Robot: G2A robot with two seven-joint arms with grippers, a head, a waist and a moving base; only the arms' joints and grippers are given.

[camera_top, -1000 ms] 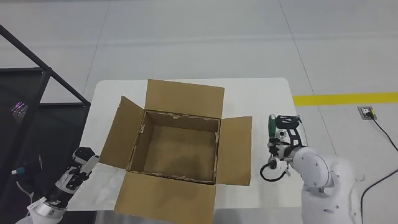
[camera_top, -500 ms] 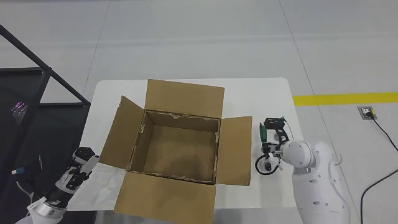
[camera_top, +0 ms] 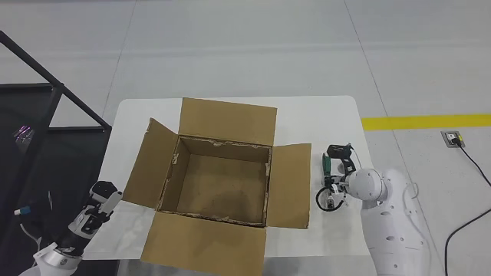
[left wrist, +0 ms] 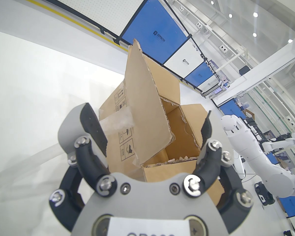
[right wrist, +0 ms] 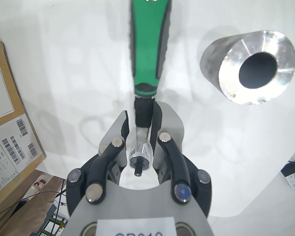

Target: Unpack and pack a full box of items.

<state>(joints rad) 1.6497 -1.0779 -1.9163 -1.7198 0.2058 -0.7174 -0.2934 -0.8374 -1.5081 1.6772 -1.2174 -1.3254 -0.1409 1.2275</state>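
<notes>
An open cardboard box stands mid-table with all flaps spread and a bare floor inside. My right gripper hovers just right of the box's right flap, opening around the neck of a green-handled ratchet wrench. In the right wrist view the wrench points away from the gripper, with its steel drive head between the fingers. A hollow metal cylinder lies on the table beside it. My left gripper sits open off the table's left front corner and holds nothing.
The box's right flap, with printed labels, lies close beside the wrench. A strip of white table runs right of the box. A black frame stands left of the table. Torn tape hangs on the box side.
The right gripper carried the wrench left, toward the box's right flap, then almost stopped over the last half second. The left arm has not moved.
</notes>
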